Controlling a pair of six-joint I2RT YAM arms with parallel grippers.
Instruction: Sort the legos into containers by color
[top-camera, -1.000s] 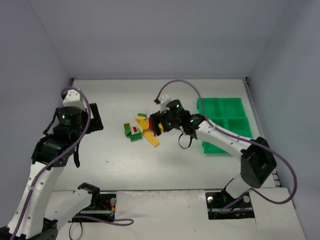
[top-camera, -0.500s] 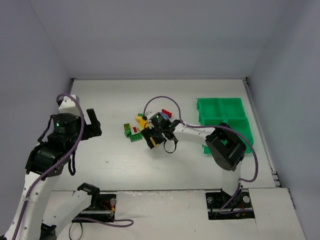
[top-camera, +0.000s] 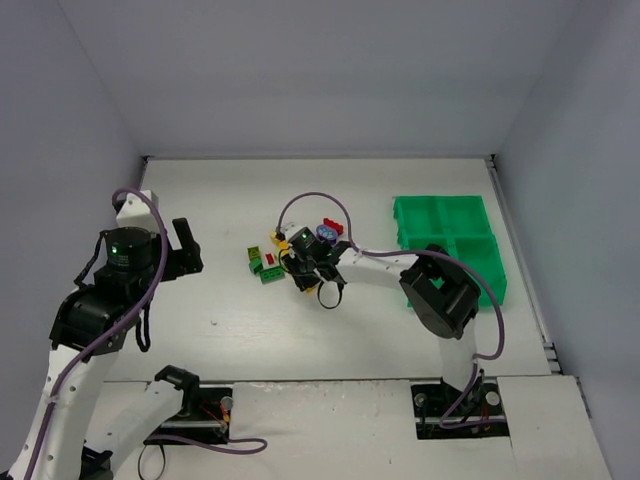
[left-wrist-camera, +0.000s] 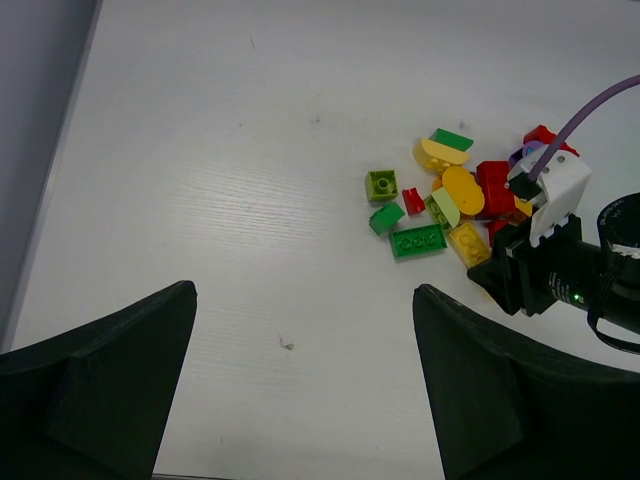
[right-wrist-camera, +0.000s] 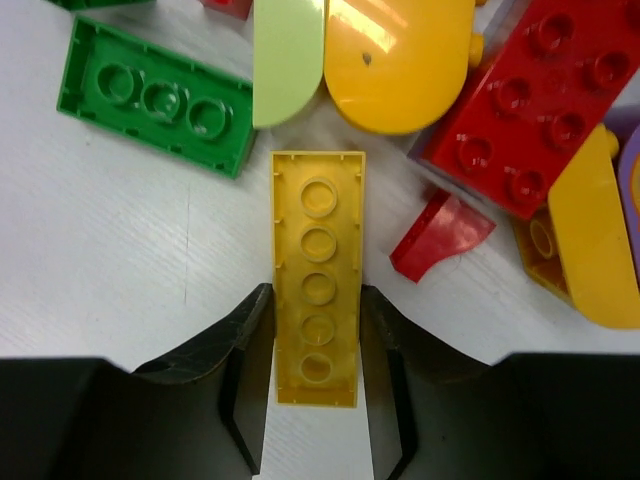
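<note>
1. Top view.
   - The legos (top-camera: 268, 262) are one mixed heap of yellow, green and red, mid-table (top-camera: 230, 320).
   - The green tray (top-camera: 445, 199) has four compartments. It sits on the right side of the table, well apart from the heap.
   - The right fingers (top-camera: 302, 268) are down at the heap's near-right edge.
   - The left fingers (top-camera: 186, 248) are held up on the left, well apart from the heap.
2. Left wrist view.
   - I see the left fingers spread wide, with only table surface between them and nothing held.
   - The heap lies ahead and to the right, with the right arm's black head at its near side.
3. Right wrist view.
   - The right fingers are closed on the long yellow brick (right-wrist-camera: 318, 250), one finger against each long side at its near end. The brick has five studs and lies flat on the table.
   - A green three-stud brick (right-wrist-camera: 155, 97) lies to the left, apart from it.
   - A pale green rounded piece (right-wrist-camera: 288, 55) and a yellow rounded plate (right-wrist-camera: 395, 50) sit just beyond the brick's far end.
   - A small red piece (right-wrist-camera: 440, 232) is just beside its right side.
   - A red brick (right-wrist-camera: 535, 100) lies further right.
</note>
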